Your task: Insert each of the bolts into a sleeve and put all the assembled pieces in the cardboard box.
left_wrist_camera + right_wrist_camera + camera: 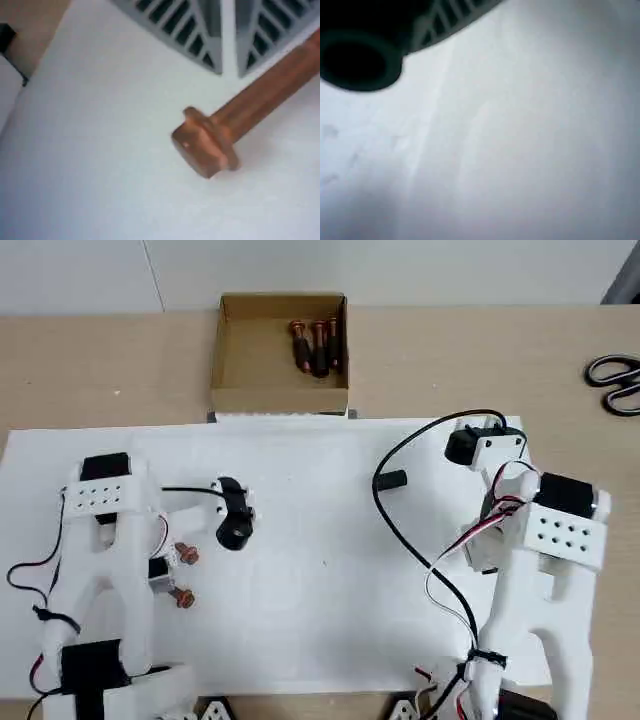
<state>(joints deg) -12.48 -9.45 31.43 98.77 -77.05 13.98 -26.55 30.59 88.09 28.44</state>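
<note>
My left hand (227,30) hangs low over the white sheet (100,165). A copper bolt (205,145) lies right by it, head toward the camera and shank running back under the hand. From my feed I cannot tell whether that hand is clenched on the shank or released.

From overhead I see two copper bolts beside the left arm, the upper bolt (187,555) and the lower bolt (183,597). They are near each other on the sheet. I cannot tell which of them is the one in my wrist feed.

My right hand (447,17) is also down close to the sheet. A black sleeve (357,62) is held in its fingers with its open end facing the camera. Overhead, another sleeve (392,480) lies on the sheet inside a loop of the right arm's black cable (400,530).

Farther out, the cardboard box (228,350) stands on the worktop (100,360) at the sheet's far edge. Three assembled pieces (318,345) lie side by side against its right wall. A pair of scissors (615,380) rests at the worktop's far right, well apart from everything else.
</note>
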